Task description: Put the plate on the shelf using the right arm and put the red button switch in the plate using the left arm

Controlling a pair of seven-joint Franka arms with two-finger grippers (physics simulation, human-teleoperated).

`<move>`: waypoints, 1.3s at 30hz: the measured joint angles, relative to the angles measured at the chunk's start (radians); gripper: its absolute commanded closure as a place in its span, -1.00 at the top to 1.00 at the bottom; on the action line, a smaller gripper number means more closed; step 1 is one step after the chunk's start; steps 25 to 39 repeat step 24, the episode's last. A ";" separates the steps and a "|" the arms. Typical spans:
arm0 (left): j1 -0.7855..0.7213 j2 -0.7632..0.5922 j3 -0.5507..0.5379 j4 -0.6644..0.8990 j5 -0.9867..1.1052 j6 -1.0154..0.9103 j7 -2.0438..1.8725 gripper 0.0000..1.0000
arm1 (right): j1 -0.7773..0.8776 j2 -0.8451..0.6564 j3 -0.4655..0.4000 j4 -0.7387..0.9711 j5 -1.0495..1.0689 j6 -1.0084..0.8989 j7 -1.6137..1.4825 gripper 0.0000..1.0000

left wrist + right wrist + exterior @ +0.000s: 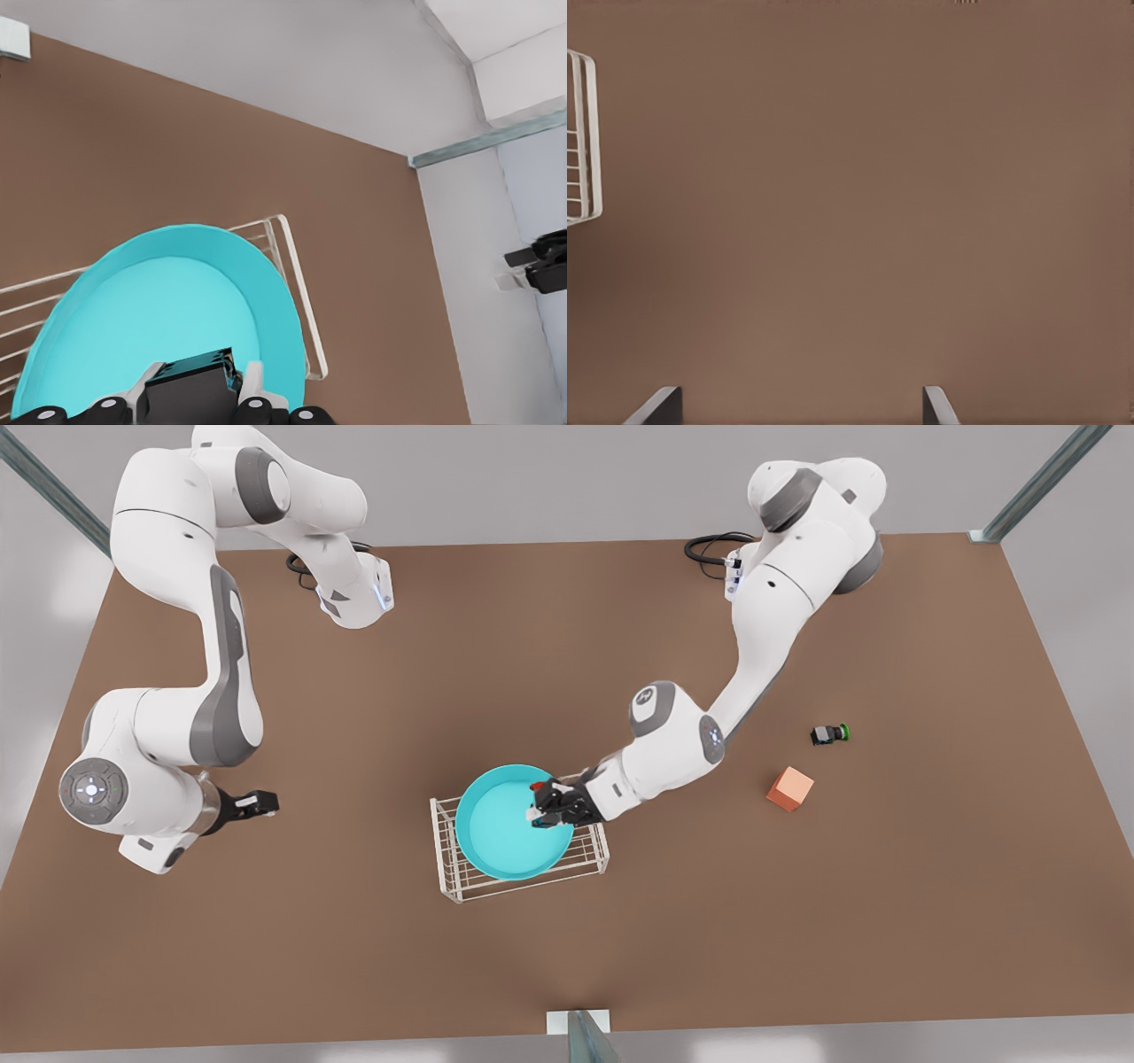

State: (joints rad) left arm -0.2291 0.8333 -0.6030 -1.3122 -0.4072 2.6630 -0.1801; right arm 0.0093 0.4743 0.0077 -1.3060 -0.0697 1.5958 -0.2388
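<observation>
The turquoise plate (500, 828) (151, 310) lies on the white wire shelf (456, 879) (294, 266) near the table's middle. My left gripper (544, 806) (193, 400), on the arm at the front view's right, hangs over the plate's edge nearest that arm. It is shut on the red button switch (538, 786) (190, 388), whose black body sits between the fingers and whose red cap shows in the front view. My right gripper (262, 803) (799, 407) waits open at the front view's left, over bare table, apart from the shelf (581, 133).
A black switch with a green cap (830, 733) and an orange cube (790, 788) lie on the brown table at the front view's right. Metal frame posts stand at the table's corners and at its front edge.
</observation>
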 measured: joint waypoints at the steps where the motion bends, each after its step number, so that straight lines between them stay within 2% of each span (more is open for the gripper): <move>1: -0.005 0.010 0.001 0.005 -0.005 0.023 -0.037 0.84 | 0.000 0.000 0.000 0.000 0.000 0.001 0.000 1.00; 2: -0.008 0.015 0.001 0.007 -0.010 0.043 -0.066 1.00 | -0.001 0.001 0.000 0.000 0.001 0.002 0.000 1.00; 7: -0.006 -0.003 0.010 -0.005 0.051 0.080 -0.186 1.00 | -0.001 0.001 -0.001 0.000 0.002 0.004 -0.002 1.00; 10: 0.074 -0.181 0.070 0.029 0.361 -0.249 -0.246 1.00 | -0.007 0.001 -0.001 0.000 0.002 0.004 -0.002 1.00; 14: 0.333 -0.284 0.077 0.043 0.588 -0.678 -0.246 1.00 | -0.008 0.003 0.000 0.000 0.002 0.006 -0.003 1.00; 15: 0.313 -0.299 0.176 0.074 0.577 -0.758 -0.234 1.00 | -0.008 0.003 0.000 0.000 0.002 0.006 -0.003 1.00; 16: 0.224 -0.333 0.399 0.087 0.504 -0.831 -0.214 1.00 | -0.009 0.004 0.000 0.000 0.002 0.006 -0.004 1.00; 17: 0.174 -0.452 0.541 -0.054 0.449 -0.867 -0.188 1.00 | -0.009 0.005 0.000 0.000 0.002 0.007 -0.004 1.00; 18: 0.150 -0.602 0.612 -0.260 0.411 -0.867 -0.160 1.00 | -0.008 0.006 0.000 0.000 0.002 0.007 -0.004 1.00; 19: 0.139 -0.667 0.642 -0.339 0.384 -0.868 -0.135 1.00 | -0.008 0.006 0.001 -0.001 0.002 0.007 -0.004 1.00; 24: 0.092 -0.660 0.646 -0.328 0.335 -0.882 -0.034 1.00 | -0.008 0.007 0.002 -0.001 0.002 0.007 -0.004 1.00; 39: 0.092 -0.660 0.646 -0.328 0.335 -0.882 -0.034 1.00 | -0.008 0.007 0.002 -0.001 0.002 0.007 -0.004 1.00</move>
